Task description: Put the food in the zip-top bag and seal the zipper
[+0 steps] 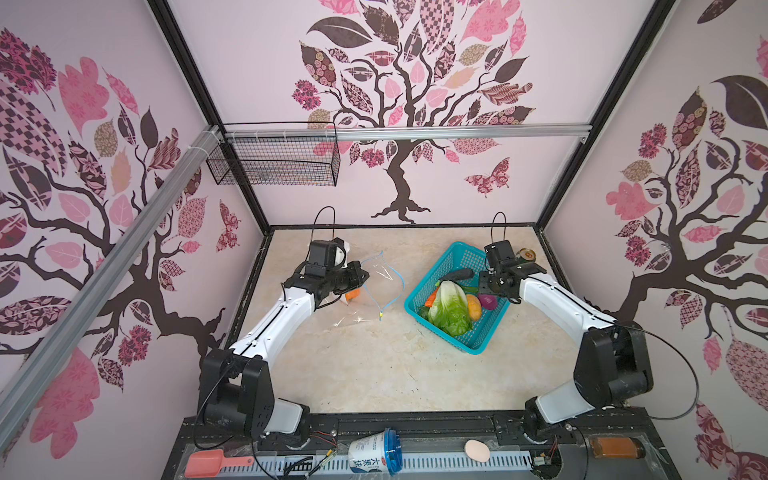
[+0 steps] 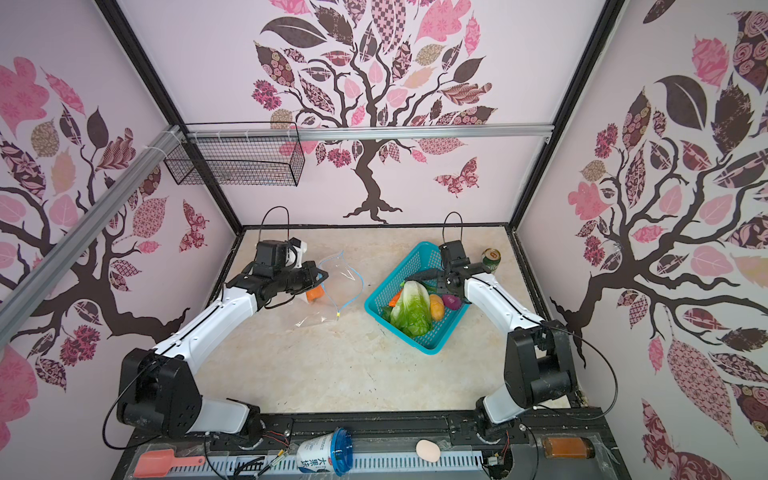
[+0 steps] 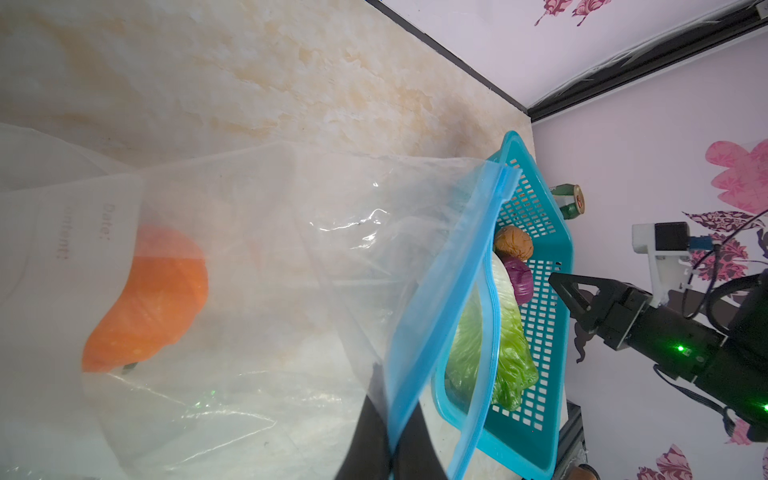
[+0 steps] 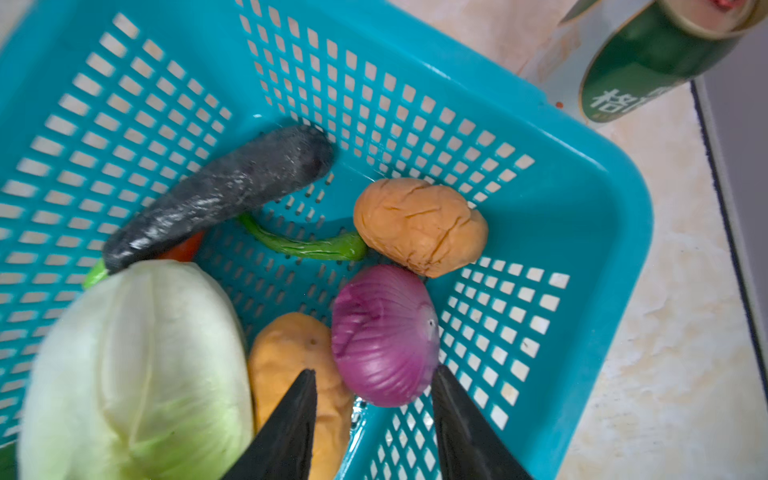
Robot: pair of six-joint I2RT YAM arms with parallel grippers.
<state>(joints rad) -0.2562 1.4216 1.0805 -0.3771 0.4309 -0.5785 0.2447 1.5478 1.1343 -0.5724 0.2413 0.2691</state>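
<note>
Pinching the zip-top bag (image 3: pixel 270 249) by its open zipper (image 3: pixel 449 291) with my left end effector (image 3: pixel 392 449); only the pumpkin (image 3: pixel 149 299) is inside, my right end effector (image 4: pixel 374 399) gapes above the onion (image 4: pixel 384 332) in the basket (image 4: pixel 582 208)

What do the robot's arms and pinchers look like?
The left arm and right arm have white shells, chunky black joints and thin black cables looping alongside. The right gripper has two black, pointed, wedge-shaped fingers; the left gripper has black ones too. Green lights glow on the right arm's wrist.
</note>
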